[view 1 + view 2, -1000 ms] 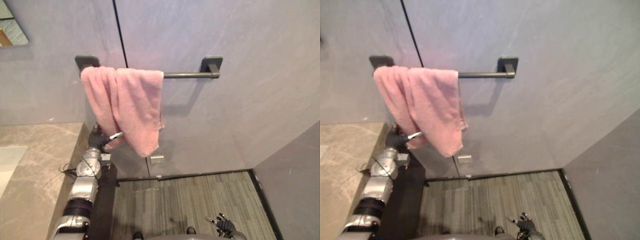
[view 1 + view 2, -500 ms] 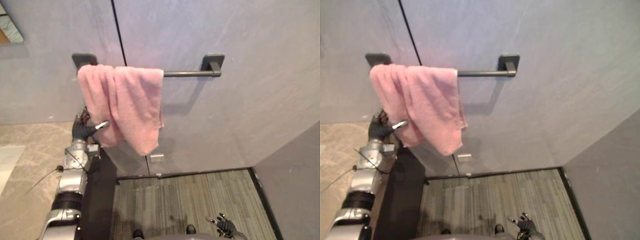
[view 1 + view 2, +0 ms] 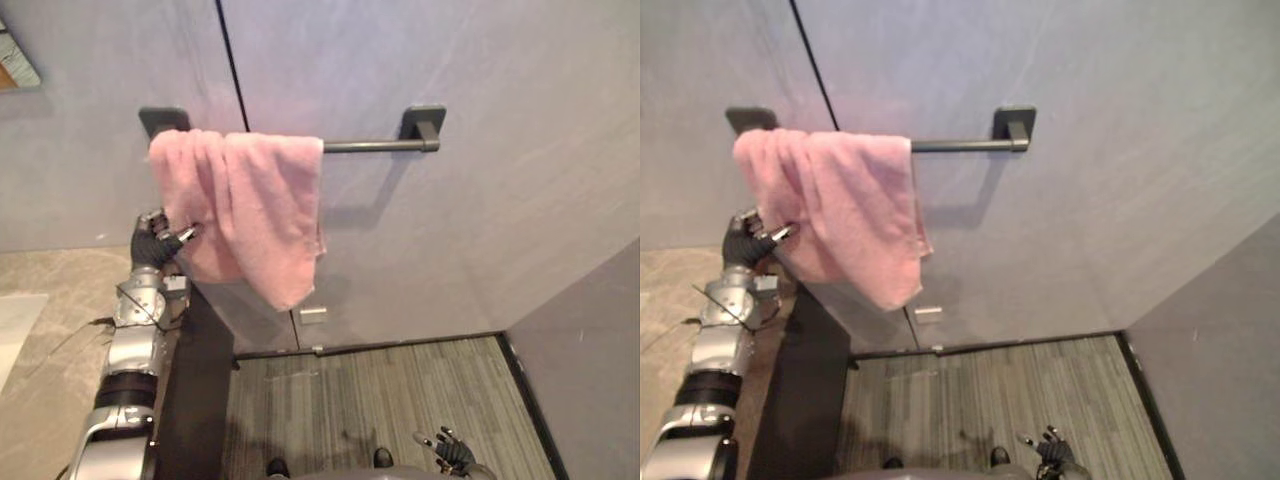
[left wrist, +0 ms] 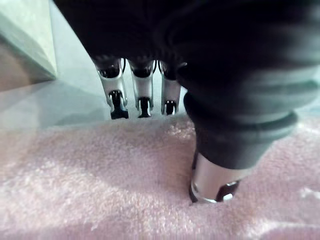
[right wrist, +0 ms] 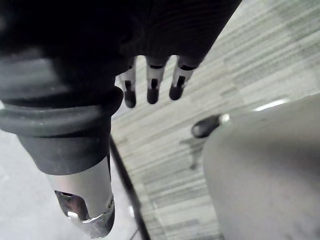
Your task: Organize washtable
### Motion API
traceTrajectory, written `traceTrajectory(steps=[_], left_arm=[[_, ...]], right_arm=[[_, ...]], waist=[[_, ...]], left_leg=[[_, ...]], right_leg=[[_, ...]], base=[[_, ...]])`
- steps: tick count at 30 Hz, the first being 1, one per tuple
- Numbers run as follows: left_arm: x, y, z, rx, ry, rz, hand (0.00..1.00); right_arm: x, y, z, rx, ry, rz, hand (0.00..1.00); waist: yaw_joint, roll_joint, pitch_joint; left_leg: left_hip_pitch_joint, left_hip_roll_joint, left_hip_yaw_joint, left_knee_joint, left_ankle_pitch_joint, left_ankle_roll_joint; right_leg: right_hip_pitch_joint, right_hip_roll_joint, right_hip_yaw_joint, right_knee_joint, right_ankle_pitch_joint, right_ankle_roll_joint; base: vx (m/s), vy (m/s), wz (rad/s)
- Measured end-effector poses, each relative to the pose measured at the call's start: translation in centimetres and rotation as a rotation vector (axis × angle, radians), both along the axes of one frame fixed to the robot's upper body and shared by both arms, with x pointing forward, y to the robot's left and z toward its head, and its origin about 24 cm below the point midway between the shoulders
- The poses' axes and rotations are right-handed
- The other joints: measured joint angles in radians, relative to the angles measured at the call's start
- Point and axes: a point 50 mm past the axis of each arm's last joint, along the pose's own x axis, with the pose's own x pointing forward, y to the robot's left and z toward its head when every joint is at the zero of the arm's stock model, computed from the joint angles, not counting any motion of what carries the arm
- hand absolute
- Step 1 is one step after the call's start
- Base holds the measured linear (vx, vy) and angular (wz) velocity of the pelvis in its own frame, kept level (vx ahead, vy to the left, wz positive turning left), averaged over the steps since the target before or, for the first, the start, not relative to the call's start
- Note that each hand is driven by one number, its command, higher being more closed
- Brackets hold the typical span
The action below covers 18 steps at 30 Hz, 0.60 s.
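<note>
A pink towel (image 3: 262,205) hangs bunched over the left end of a dark wall rail (image 3: 372,146). My left hand (image 3: 154,243) is raised to the towel's left edge, about halfway down. In the left wrist view its thumb (image 4: 214,184) presses into the pink cloth (image 4: 95,180), and its fingers (image 4: 143,95) stand just above the cloth's far edge, not yet pinching it. My right hand (image 3: 446,448) hangs low over the striped floor, its fingers (image 5: 151,85) straight and holding nothing.
A beige marble counter (image 3: 60,340) with a white basin (image 3: 14,325) lies at the left, its dark side panel (image 3: 196,400) beside my left arm. Grey striped flooring (image 3: 380,385) lies below, a small wall plate (image 3: 313,316) sits under the towel, and a grey wall (image 3: 590,380) stands at the right.
My left hand has risen and moved left, from under the towel's lower fold to its left edge, and its fingers have begun to close. The right hand stays put.
</note>
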Motion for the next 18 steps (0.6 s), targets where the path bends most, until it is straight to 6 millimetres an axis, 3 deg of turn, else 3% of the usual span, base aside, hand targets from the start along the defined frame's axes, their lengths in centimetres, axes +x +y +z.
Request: traceTrajectory(steps=[13, 16, 18], left_arm=[[0.4, -2.3, -2.1, 0.000, 0.106, -0.158, 1.00], [0.3, -2.4, -2.3, -0.004, 0.108, -0.159, 1.00], [0.1, -2.4, -2.4, -0.004, 0.109, -0.157, 1.00]], right_arm=[[-0.6, -0.6, 0.0, -0.024, 0.019, 0.020, 0.00], [0.8, -1.3, 1.0, -0.077, -0.061, 0.036, 0.00], [3.2, -2.4, 2.7, -0.147, -0.180, 0.032, 0.00]], waist=[[-0.003, 0.005, 0.003], [-0.007, 0.011, 0.006], [-0.009, 0.013, 0.007]], left_leg=[[0.003, 0.000, 0.000, 0.000, 0.000, 0.000], [0.002, 0.000, 0.001, 0.000, 0.000, 0.000], [-0.002, -0.001, 0.008, 0.001, 0.000, 0.000]], right_leg=[[-0.002, 0.001, 0.004, -0.001, 0.005, 0.001], [-0.007, 0.000, 0.007, -0.001, 0.005, 0.002], [-0.018, 0.001, 0.014, 0.000, 0.008, 0.003]], base=[[0.00, -0.002, -0.01], [0.00, -0.001, -0.02], [-0.02, -0.004, -0.13]])
